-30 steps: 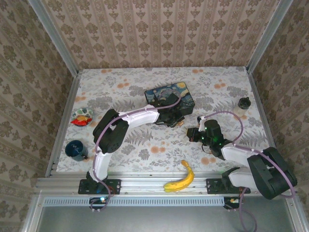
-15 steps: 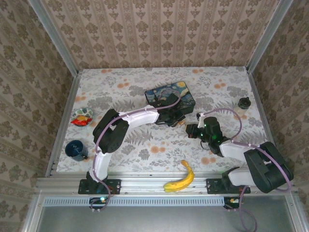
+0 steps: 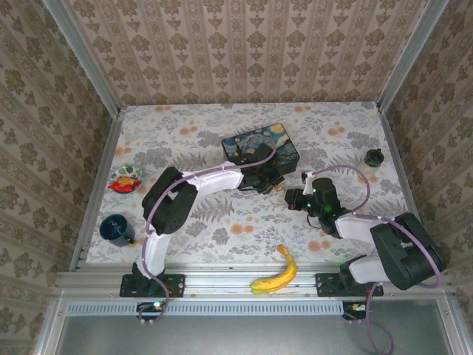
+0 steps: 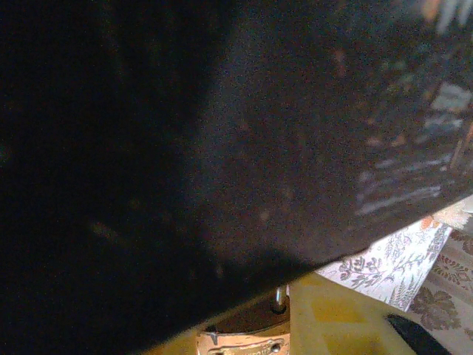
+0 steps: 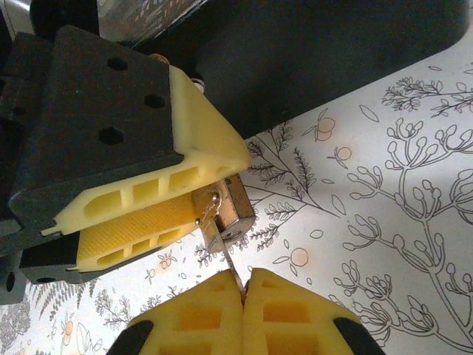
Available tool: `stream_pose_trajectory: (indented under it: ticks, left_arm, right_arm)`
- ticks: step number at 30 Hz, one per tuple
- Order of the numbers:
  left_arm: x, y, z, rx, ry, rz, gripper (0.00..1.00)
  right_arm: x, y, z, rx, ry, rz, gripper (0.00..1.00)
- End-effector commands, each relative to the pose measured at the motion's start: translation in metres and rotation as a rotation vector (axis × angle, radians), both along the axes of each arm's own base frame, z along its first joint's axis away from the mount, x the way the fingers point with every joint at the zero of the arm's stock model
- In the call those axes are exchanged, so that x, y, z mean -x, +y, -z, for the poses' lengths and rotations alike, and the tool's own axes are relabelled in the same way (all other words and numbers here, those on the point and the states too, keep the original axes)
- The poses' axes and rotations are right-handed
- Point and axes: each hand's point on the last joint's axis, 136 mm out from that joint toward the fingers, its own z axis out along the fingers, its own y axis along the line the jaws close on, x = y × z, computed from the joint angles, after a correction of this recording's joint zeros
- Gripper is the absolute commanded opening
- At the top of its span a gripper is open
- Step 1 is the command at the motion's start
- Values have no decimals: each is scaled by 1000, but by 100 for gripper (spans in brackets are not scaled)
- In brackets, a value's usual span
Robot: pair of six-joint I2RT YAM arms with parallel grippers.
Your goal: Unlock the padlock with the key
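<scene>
Padlock (image 5: 235, 212) first: the little brass body is pinched at the yellow tips of the left jaws. It looks to be held just off the flowered surface (image 5: 384, 192), close to the front of the painted tin (image 3: 260, 146). The right jaws face it, clenched tight on the key (image 5: 222, 255), whose thin blade slants up to meet the near face of the lock. From overhead the two arms meet nose to nose mid-surface, with the banana (image 3: 276, 271) well apart at the near edge.

What worries me is that slant. The blade is slim and gripped only at the very ends of the right jaws. A push that is not in line with the keyway could bend it or swivel it in the grip. The lock is caught by little more than a corner, so a firm turn of the key might twist it round or pop it free instead of working the mechanism.

I cannot tell whether the blade has entered the keyway or only rests against the brass. The head of the key is buried between the right jaws. The shackle is hard to pick out behind the left jaws. Overhead, the lock is too small to read. Close before the left wrist camera sits a dark, blurred mass I cannot identify.
</scene>
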Motion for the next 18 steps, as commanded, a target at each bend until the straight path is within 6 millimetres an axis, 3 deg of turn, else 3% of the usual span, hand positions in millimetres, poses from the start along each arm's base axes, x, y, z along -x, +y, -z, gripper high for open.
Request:
stream_pose_trajectory:
  ticks: [1, 18]
  left_arm:
    - [0, -6, -14, 65, 16, -10, 0]
    - [-4, -8, -20, 93, 2, -15, 0]
  right_arm:
    - [-1, -8, -4, 5, -20, 30, 0]
    - [3, -14, 5, -3, 29, 48, 0]
